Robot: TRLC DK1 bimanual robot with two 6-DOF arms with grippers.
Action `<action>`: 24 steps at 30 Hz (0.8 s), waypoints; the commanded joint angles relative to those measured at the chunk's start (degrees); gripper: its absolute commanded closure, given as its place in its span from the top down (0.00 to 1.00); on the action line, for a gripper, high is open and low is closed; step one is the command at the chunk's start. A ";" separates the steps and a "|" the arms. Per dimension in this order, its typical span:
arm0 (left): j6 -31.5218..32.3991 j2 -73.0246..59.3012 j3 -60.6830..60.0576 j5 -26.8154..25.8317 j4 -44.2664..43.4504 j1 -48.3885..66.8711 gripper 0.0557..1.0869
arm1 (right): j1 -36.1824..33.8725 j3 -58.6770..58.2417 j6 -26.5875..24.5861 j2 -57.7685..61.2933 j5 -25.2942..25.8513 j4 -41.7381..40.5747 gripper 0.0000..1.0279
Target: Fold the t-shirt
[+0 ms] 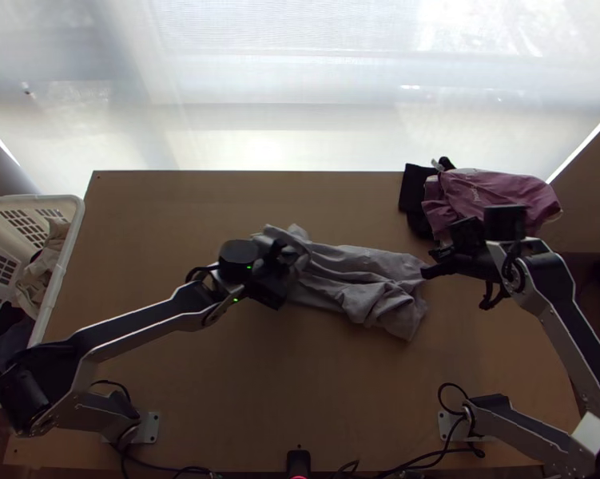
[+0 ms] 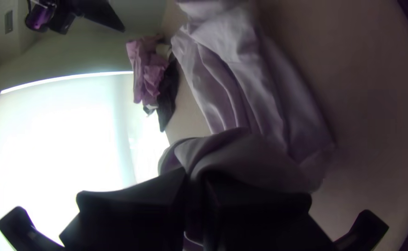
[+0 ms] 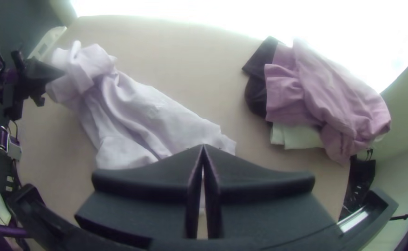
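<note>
Top view puts the rumpled t-shirt (image 1: 363, 279) mid-way across the counter (image 1: 220, 383), one end pinched by the left end effector (image 2: 194, 179), the right end effector (image 3: 204, 147) closed, apparently empty, so spreading and neat folding seemingly remain.

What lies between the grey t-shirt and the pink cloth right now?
The right wrist view shows a bare stretch of table beside the grey t-shirt, then black cloth jutting out from under the pink cloth.
</note>
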State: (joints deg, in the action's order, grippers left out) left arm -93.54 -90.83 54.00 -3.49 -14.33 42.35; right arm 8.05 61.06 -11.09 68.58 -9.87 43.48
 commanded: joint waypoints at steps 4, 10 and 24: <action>-2.53 -11.21 14.56 -0.12 2.64 10.47 0.08 | -4.10 -1.29 0.63 -9.34 -0.59 6.17 0.03; -2.97 -17.81 22.82 -0.03 2.64 14.43 0.08 | -6.21 -2.43 0.55 -12.68 -0.59 8.20 0.03; -2.18 -30.73 36.71 -0.73 6.15 19.18 0.08 | -11.66 -2.35 0.37 -16.46 -0.59 10.57 0.03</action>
State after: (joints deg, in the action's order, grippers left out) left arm -96.05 -115.31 83.99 -3.60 -9.87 59.61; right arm -1.02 58.74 -10.59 53.87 -10.50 53.25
